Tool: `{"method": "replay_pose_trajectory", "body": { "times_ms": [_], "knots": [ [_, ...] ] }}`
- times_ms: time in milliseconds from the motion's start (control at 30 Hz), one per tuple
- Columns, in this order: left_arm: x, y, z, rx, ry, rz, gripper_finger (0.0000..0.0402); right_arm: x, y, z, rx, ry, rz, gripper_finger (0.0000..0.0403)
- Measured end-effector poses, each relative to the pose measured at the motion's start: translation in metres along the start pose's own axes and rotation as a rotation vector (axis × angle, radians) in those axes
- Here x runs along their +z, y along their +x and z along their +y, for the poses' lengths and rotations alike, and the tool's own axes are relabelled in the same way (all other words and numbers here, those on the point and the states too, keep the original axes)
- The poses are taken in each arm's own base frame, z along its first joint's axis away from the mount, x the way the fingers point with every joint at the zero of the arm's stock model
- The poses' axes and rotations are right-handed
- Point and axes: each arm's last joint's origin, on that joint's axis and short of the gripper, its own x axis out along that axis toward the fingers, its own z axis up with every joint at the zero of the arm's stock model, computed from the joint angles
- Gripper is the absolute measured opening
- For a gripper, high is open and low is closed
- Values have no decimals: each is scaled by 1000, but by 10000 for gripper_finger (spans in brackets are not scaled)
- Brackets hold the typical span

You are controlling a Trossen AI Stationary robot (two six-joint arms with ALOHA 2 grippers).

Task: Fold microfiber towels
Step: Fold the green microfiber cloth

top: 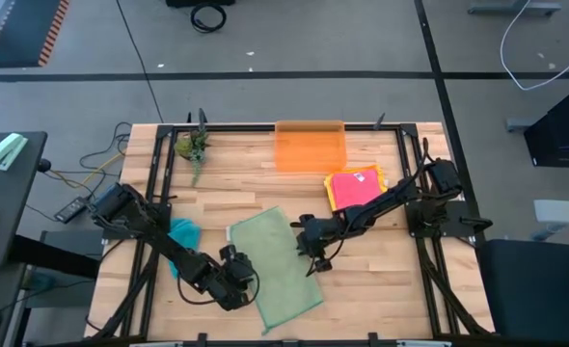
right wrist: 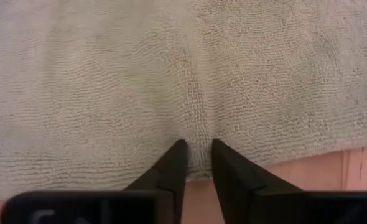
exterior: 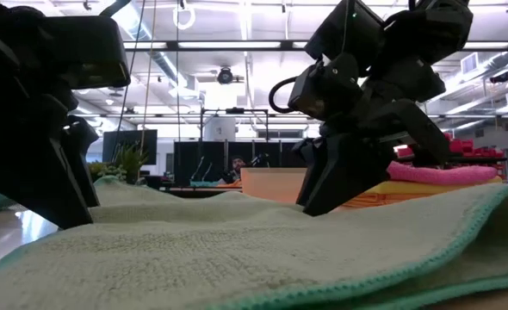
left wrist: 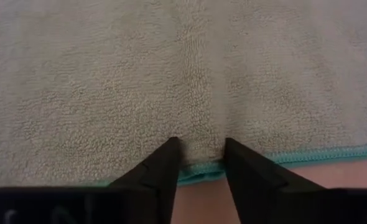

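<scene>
Sage green microfiber towel with teal stitched hem, spread flat on pale wooden surface, near front middle. Left edge partly hidden under left tool; right edge likewise under right tool. Both sets of fingers closing around a small ridge of towel hem, not yet clamped on cloth. Crumpled teal cloth half covered by left arm. Folded pink and yellow towels stacked beside translucent orange bin.
</scene>
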Motion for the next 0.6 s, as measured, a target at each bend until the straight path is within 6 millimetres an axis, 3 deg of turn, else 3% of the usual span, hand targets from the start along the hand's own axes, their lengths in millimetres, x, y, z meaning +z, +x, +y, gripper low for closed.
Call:
{"method": "replay_pose_trajectory", "body": {
  "times_ms": [167, 367, 467, 600],
  "knots": [
    [-2, 3, 1, 19, 7, 3, 93, 0, 0, 2, 8, -1, 2, 45],
    [-3, 7, 0, 38, 10, -12, 16, 1, -1, 6, -14, 16, -4, 40],
    [-1, 4, 1, 32, 11, -20, 14, 5, -11, 8, -14, 10, -17, 39],
    [5, -15, 5, 5, 55, -14, 12, 16, -35, 11, -18, -2, -61, 39]
  ]
}}
